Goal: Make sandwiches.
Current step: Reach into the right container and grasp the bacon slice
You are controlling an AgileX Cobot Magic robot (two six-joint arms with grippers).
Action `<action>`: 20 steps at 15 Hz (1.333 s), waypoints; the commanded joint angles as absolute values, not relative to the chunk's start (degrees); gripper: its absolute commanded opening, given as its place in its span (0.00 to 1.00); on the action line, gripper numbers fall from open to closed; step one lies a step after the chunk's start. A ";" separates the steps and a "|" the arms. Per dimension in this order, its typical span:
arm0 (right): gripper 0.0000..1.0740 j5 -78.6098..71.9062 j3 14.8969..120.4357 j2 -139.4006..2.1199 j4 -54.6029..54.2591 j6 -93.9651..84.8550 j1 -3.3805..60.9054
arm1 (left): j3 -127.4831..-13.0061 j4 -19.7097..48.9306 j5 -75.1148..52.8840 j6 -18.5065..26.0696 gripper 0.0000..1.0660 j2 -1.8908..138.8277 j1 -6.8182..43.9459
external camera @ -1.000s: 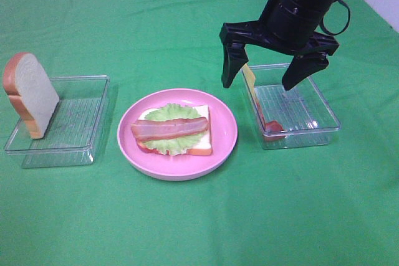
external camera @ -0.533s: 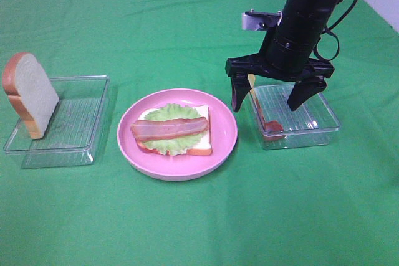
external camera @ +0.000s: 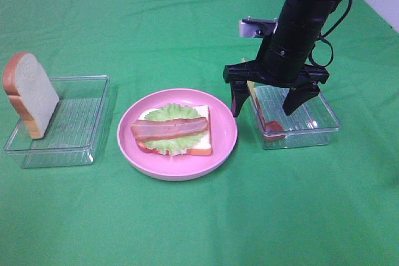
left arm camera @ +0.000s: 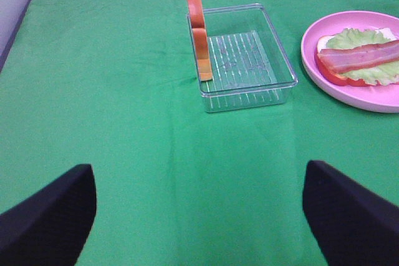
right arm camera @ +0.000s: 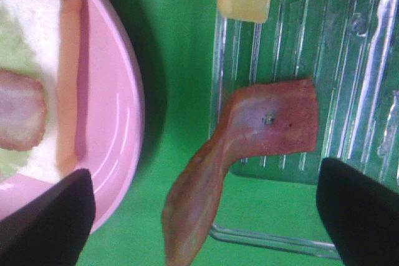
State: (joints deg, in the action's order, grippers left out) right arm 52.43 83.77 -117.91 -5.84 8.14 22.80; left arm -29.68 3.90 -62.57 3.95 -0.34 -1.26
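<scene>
High view: the sandwich [external camera: 173,130] sits on the plate [external camera: 225,147] at centre; the right gripper [external camera: 263,111] hangs spread over the right-hand tray [external camera: 333,120]. Left wrist: the left gripper [left arm camera: 199,172] is released, empty. Right wrist: bacon [right arm camera: 262,123] lies between the open jaws — the fetching step; next, close squarely on it.

sandwich [external camera: 173,130] on plate [external camera: 224,130] | bread slice [external camera: 34,95] in left tray [external camera: 81,116] | bacon strip [right arm camera: 274,123] in right tray [external camera: 321,123]

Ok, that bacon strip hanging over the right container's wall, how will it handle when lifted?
Probably floppy: the bacon strip bends over the clear container wall and droops outside. It looks thin, so likely light, and may sag or swing from a one-end grip.
</scene>
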 commanded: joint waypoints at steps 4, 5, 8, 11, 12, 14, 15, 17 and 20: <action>0.70 53.34 83.54 -118.32 -5.84 7.51 22.69 | -29.51 4.13 -61.71 3.55 0.79 -1.20 -0.97; 0.67 53.34 83.54 -118.32 -5.84 7.56 22.69 | -29.51 4.13 -61.71 3.55 0.79 -1.20 -0.97; 0.50 53.34 83.54 -118.32 -5.84 7.68 22.69 | -29.51 4.13 -61.71 3.55 0.79 -1.20 -0.97; 0.50 53.40 83.54 -118.32 -5.84 7.68 22.75 | -29.51 4.13 -61.71 3.55 0.79 -1.20 -0.97; 0.50 53.40 83.54 -118.32 -5.84 7.68 22.75 | -29.51 4.13 -61.71 3.55 0.79 -1.20 -0.97; 0.47 53.40 83.54 -118.32 -5.84 7.68 22.75 | -29.51 4.13 -61.71 3.55 0.79 -1.20 -0.97; 0.43 53.40 83.54 -118.32 -5.84 7.68 22.75 | -29.51 4.13 -61.71 3.55 0.79 -1.20 -0.97; 0.16 53.40 83.54 -118.32 -5.33 7.68 22.75 | -29.51 4.13 -61.71 3.55 0.79 -1.20 -0.97; 0.04 53.40 83.54 -118.32 -5.16 7.68 22.75 | -29.51 4.13 -61.71 3.55 0.79 -1.20 -0.97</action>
